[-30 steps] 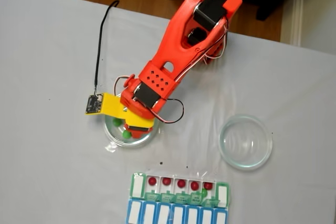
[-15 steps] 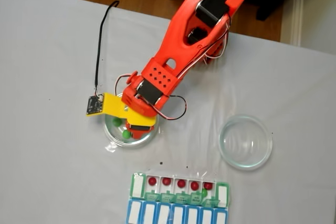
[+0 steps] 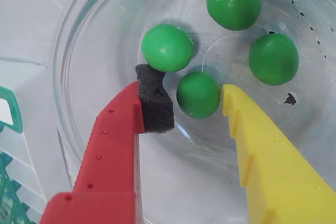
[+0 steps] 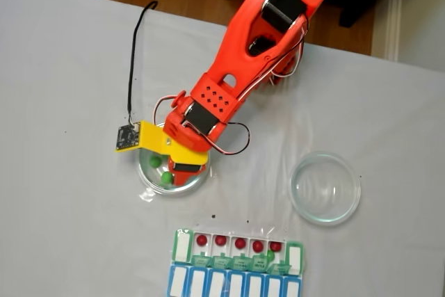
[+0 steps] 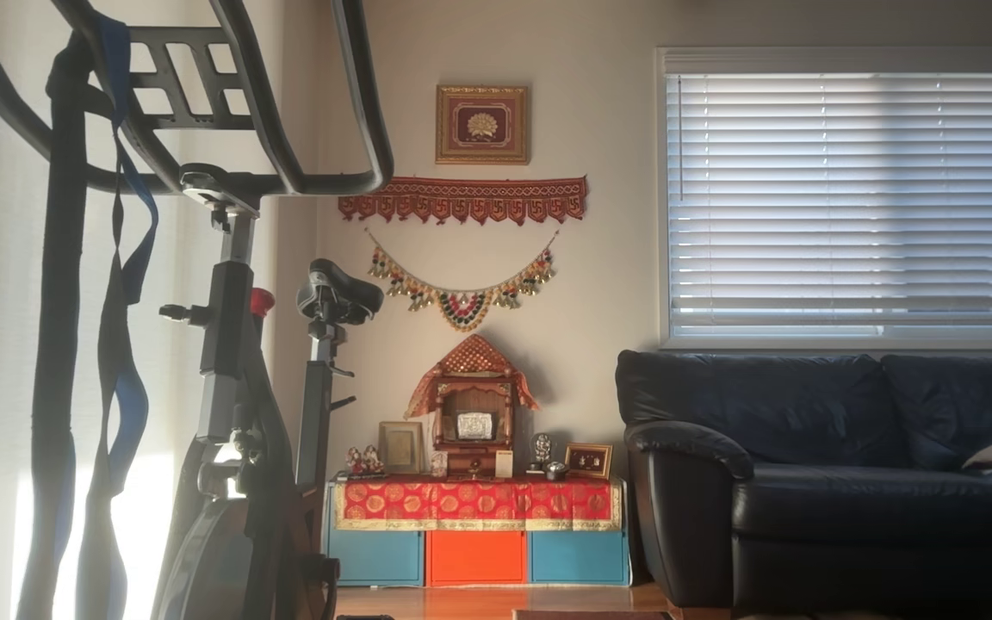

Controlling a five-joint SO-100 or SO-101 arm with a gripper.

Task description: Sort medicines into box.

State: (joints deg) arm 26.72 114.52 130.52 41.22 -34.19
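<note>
In the wrist view a clear dish [image 3: 68, 51] holds several bright green medicines. One green ball [image 3: 198, 94] lies between my fingers. My gripper [image 3: 190, 94] is open around it, the red finger's black foam pad [image 3: 155, 106] on its left and the yellow finger [image 3: 262, 150] on its right, each a hair's width away. In the fixed view the gripper [image 4: 172, 172] reaches down into the left dish [image 4: 142, 175], where green balls [image 4: 167, 178] show beside it. The box [image 4: 182, 245] lies at the front with dark red medicines [image 4: 220, 240] in several compartments, green lids open.
An empty clear dish [image 4: 325, 188] stands to the right of the arm. A blue-lidded organizer row [image 4: 233, 284] lies against the box's front side. A small board on a black cable [image 4: 125, 137] hangs off the wrist. Tiny black specks [image 3: 290, 98] dot the dish.
The arm and the wrist have shifted a little toward the upper right of the fixed view. Nothing was picked up.
</note>
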